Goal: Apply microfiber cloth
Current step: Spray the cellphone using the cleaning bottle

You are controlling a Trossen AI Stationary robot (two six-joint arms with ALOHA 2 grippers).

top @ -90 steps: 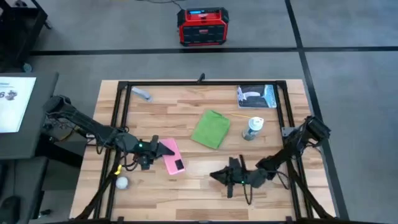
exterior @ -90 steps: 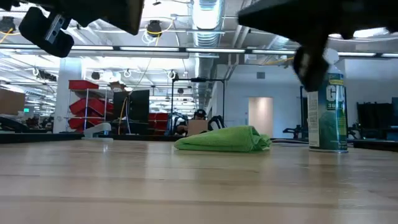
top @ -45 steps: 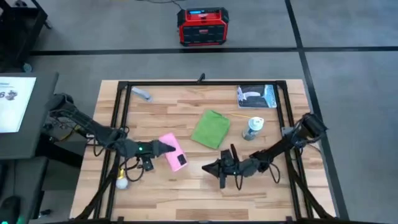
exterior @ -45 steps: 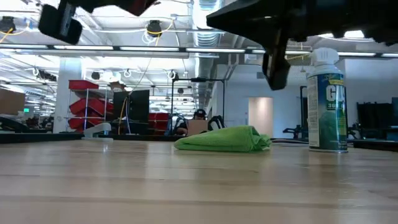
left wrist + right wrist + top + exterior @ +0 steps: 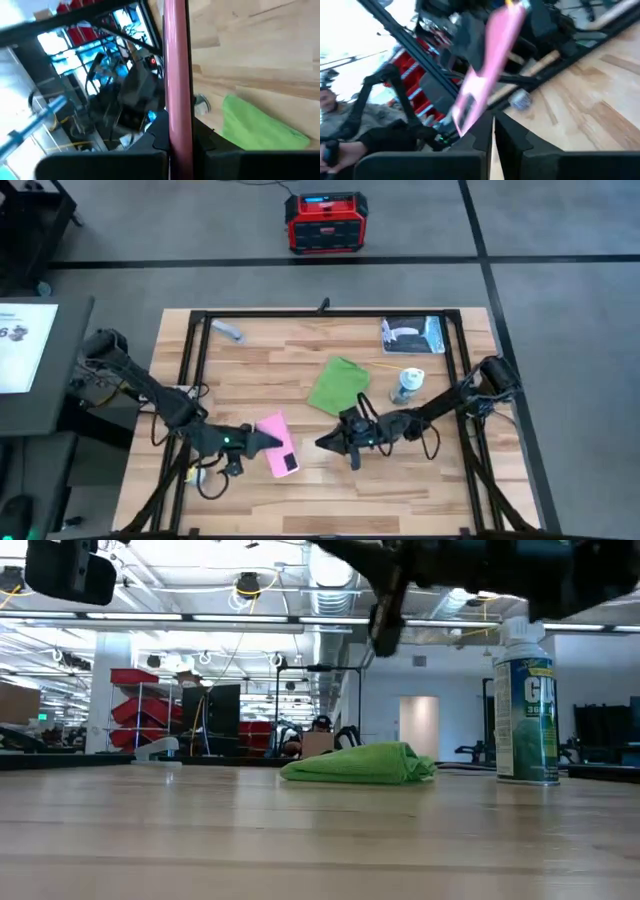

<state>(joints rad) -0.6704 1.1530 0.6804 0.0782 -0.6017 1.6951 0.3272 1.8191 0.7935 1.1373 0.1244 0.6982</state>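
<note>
The bright green microfiber cloth [image 5: 338, 387] lies bunched on the wooden table near its middle, touched by neither gripper; it shows too in the low view [image 5: 360, 764] and the left wrist view [image 5: 255, 127]. My left gripper [image 5: 255, 441] is shut on a pink phone [image 5: 278, 448] near the table's front left. My right gripper [image 5: 325, 443] hovers just right of the phone, in front of the cloth, its fingers shut [image 5: 492, 132] and pointing at the phone [image 5: 490, 55]. My left gripper pinches the pink phone's left long side between its two fingers, which lie on the phone's two flat faces. The fingers come from the table's left, about level, across the phone's length. The phone is lifted clear of the table.
A spray can [image 5: 405, 385] stands right of the cloth. A blue-and-white packet [image 5: 412, 335] lies at the far right, a grey object [image 5: 228, 330] at the far left, a white ball [image 5: 197, 473] at the near left. A black frame [image 5: 320, 313] borders the table.
My left gripper has carried the pink phone toward the table's near edge and a little to the right, still clear of the wood. My right gripper has moved toward the table's left and somewhat toward the far edge, closing in on the phone.
</note>
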